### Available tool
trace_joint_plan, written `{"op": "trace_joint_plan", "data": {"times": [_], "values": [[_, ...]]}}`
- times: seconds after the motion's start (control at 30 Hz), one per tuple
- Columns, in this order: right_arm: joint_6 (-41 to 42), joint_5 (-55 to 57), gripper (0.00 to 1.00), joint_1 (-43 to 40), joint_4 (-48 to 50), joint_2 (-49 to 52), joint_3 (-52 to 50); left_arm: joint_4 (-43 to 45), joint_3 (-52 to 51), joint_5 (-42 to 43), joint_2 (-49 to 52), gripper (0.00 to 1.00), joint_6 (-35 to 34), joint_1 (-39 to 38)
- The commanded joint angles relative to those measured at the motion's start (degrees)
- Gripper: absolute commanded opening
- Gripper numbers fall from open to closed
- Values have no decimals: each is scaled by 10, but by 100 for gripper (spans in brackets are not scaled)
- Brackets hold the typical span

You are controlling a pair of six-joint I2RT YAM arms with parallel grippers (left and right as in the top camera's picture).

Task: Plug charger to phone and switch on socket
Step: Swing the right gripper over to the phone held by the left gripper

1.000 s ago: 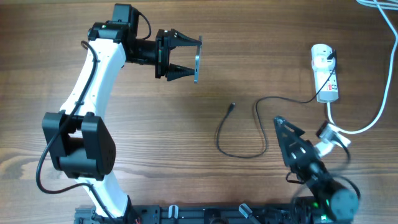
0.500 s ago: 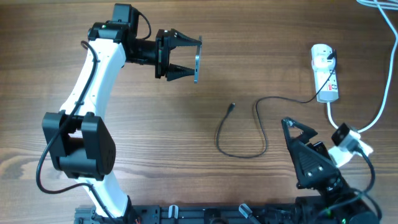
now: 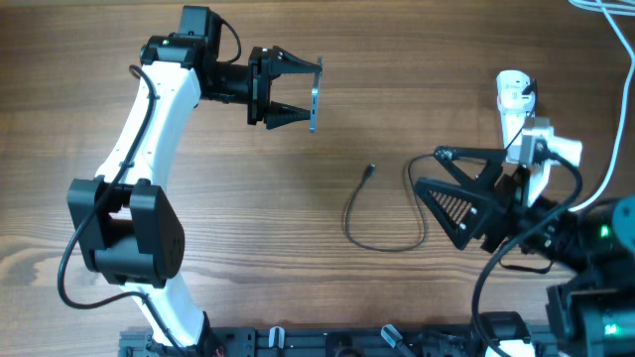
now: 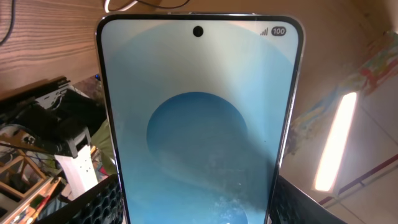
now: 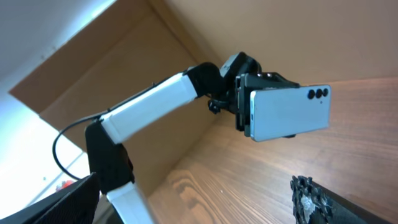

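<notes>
My left gripper (image 3: 315, 95) is shut on the phone (image 3: 314, 96) and holds it on edge above the table's back middle. In the left wrist view the phone's blue screen (image 4: 199, 118) fills the frame between my fingers (image 4: 199, 214). Its pale back shows in the right wrist view (image 5: 289, 112). The charger's thin black cable (image 3: 382, 246) loops at the table's middle, with its connector tip (image 3: 370, 170) free. The white socket (image 3: 512, 99) lies at the back right, partly hidden by my right wrist. My right gripper (image 3: 429, 169) is open and empty above the cable's right part; it also shows in the right wrist view (image 5: 193, 208).
The socket's thick white cord (image 3: 610, 169) runs along the right edge to the back corner. A black rail (image 3: 327, 342) lines the table's front edge. My left arm (image 3: 149, 119) spans the left side of the table.
My right arm has swung up from the front right corner and turned its open gripper to the left, in front of the socket. The left arm and phone have not moved.
</notes>
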Motion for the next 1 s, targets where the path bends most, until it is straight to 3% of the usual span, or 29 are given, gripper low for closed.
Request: {"op": "trace_joint_plan", "data": {"times": [0.0,0.3,0.4,0.57,0.7,0.83,0.97], "values": [[-61,-26,100,27,-14,30,39,0,1,19,-21,66,1,4],[-89,146,100,188,-41,101,78,-1,1,14,-21,66,0,4],[-172,250,100,250,-164,169,156,-1,1,14,-21,66,0,4],[-217,425,100,343,-310,262,296,0,1,13,-21,66,0,4],[-216,527,100,396,-384,326,376,0,1,13,-21,66,0,4],[-209,506,100,400,-393,358,390,0,1,13,-21,66,0,4],[-108,499,100,400,-391,362,390,0,1,13,-21,66,0,4]]}}
